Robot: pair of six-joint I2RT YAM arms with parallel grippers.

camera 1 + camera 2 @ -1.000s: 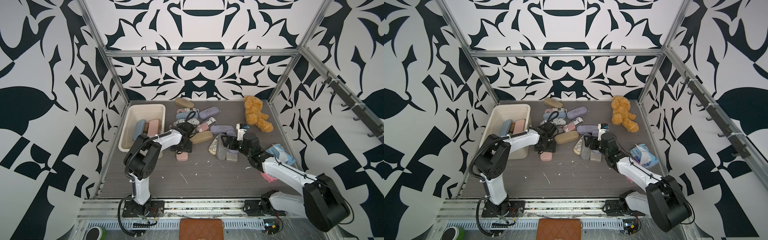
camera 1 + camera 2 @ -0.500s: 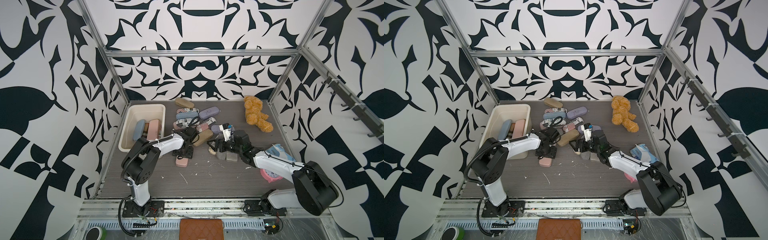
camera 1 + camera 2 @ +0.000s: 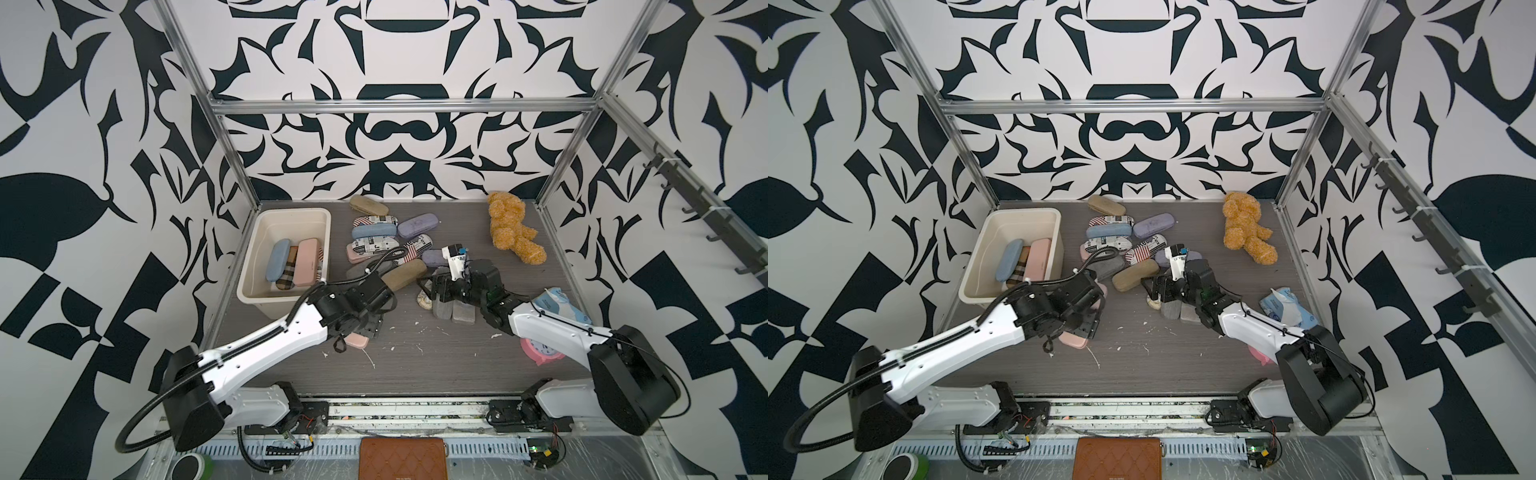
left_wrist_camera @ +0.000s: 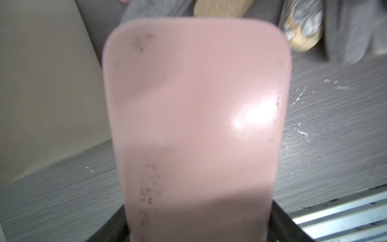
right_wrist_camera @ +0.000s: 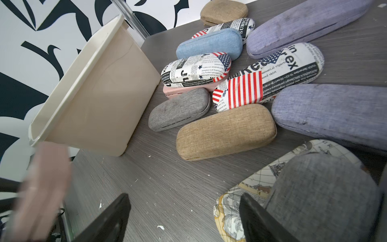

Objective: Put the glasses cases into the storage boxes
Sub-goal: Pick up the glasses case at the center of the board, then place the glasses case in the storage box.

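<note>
Sorting in progress on the two-arm bench. L gripper (image 3: 368, 328) has its jaws closed on the held pink case (image 4: 196, 117), up off the table at abt 5 o'clock from the near corner of the cream tub (image 3: 266, 306); the tub sits at 10 o'clock on the table (image 3: 415, 365) w/ a blue case (image 3: 277, 259), plaid case (image 3: 291, 270) and boxed pink case (image 3: 308, 261) inside. R gripper (image 5: 183, 197) is spread wide and empty over bare table; a grey case (image 5: 320, 194) lies just outside one finger, partly covering a map-print case (image 5: 240, 194). The loose pile at 12 o'clock incl. a tan case (image 5: 226, 132), flag-print case (image 5: 268, 77) and lilac case (image 5: 335, 113).

Step in hand, by the look of it: carrying the held pink case to the tub; next move calls for a lift clear of the rolled rim, a swing toward 11 o'clock, then release over the free far half.

Hard to read: L fingertips are hidden under the wrist in both top views; the L wrist view is blurred and mostly filled by the case; the buried pink case (image 5: 178, 92) shows only an edge under newsprint; the pink item (image 3: 540, 351) under the R forearm at 4 o'clock is mostly covered, no ID.
</note>
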